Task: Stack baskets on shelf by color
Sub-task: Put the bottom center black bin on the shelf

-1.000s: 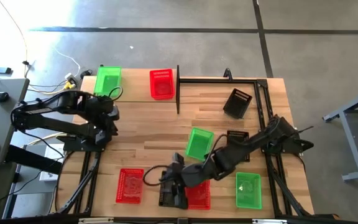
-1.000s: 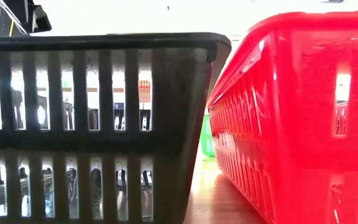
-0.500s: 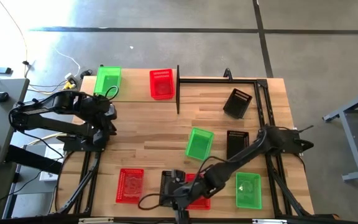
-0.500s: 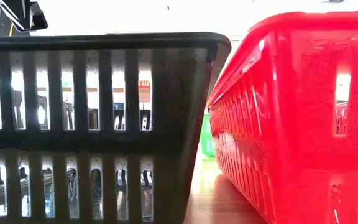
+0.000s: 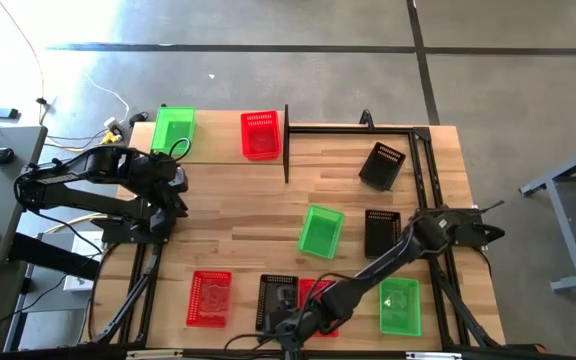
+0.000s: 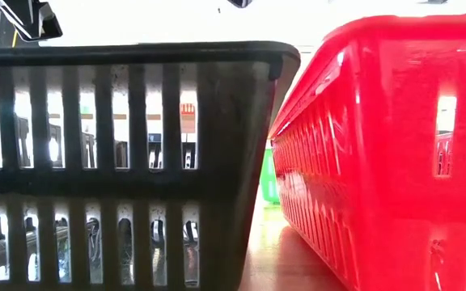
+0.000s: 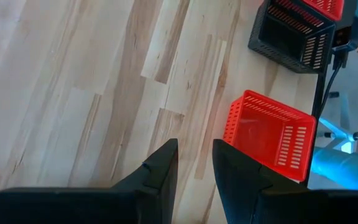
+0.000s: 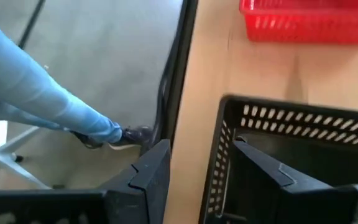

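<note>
The broad light-wood plank surface (image 5: pixel 238 240) carries everything, and its raised light-wood shelf (image 5: pixel 218 145) with thin black posts sits along the far edge. Taking that shelf as the landmark: only two rectangular plastic mesh baskets rest on it, a bright green basket (image 5: pixel 173 130) at its outer end and a red basket (image 5: pixel 260 135) at its inner end, each alone, nothing stacked. By my judgement the task is barely started.

Away from the shelf, a black basket (image 5: pixel 382 165) lies tilted beyond its inner end, a second green basket (image 5: pixel 320 231) lies mid-surface, and another black basket (image 5: pixel 381 232) sits beside that. Along the edge farthest from the shelf lie a red basket (image 5: pixel 209 297), a black basket (image 5: pixel 277 297), a partly hidden red basket (image 5: pixel 318 295) and a green basket (image 5: pixel 400 306). Seven baskets are yet to be moved, and only nine of any colour show.

The right gripper (image 8: pixel 194 168) is at that farthest edge, fingers spread either side of the black basket's wall (image 8: pixel 229 143), not clamped on it. The left gripper (image 7: pixel 194 168) hangs over bare wood near the shelf's outer end, fingers slightly parted, holding nothing.

No brand, label or legible writing shows.
</note>
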{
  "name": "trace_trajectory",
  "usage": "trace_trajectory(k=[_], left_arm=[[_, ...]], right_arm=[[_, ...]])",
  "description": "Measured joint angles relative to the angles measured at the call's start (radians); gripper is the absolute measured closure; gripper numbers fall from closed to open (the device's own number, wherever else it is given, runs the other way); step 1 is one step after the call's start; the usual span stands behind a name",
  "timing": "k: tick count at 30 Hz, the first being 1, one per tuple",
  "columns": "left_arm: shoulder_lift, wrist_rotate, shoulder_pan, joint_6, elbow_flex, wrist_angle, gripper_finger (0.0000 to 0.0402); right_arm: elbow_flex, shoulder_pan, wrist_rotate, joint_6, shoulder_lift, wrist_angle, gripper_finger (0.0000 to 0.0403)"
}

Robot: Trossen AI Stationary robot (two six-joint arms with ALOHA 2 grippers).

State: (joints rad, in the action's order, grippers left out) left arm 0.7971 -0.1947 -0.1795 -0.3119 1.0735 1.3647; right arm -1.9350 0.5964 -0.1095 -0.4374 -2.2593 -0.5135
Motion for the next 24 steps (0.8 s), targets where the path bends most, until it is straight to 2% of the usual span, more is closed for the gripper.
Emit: trace_trajectory(k=[10,24], left_arm=[[0.000,0.000,0.000,-0.003,0.000,0.000,0.0312],[0.000,-0.001,0.000,-0.001,0.000,0.000,0.0312]], right_arm=[[0.000,0.008,-0.009,-0.034,-0.066,-0.023,0.0254],[-0.001,0.010,-0.032,-0.036,-0.097,-0.054,0.0254]])
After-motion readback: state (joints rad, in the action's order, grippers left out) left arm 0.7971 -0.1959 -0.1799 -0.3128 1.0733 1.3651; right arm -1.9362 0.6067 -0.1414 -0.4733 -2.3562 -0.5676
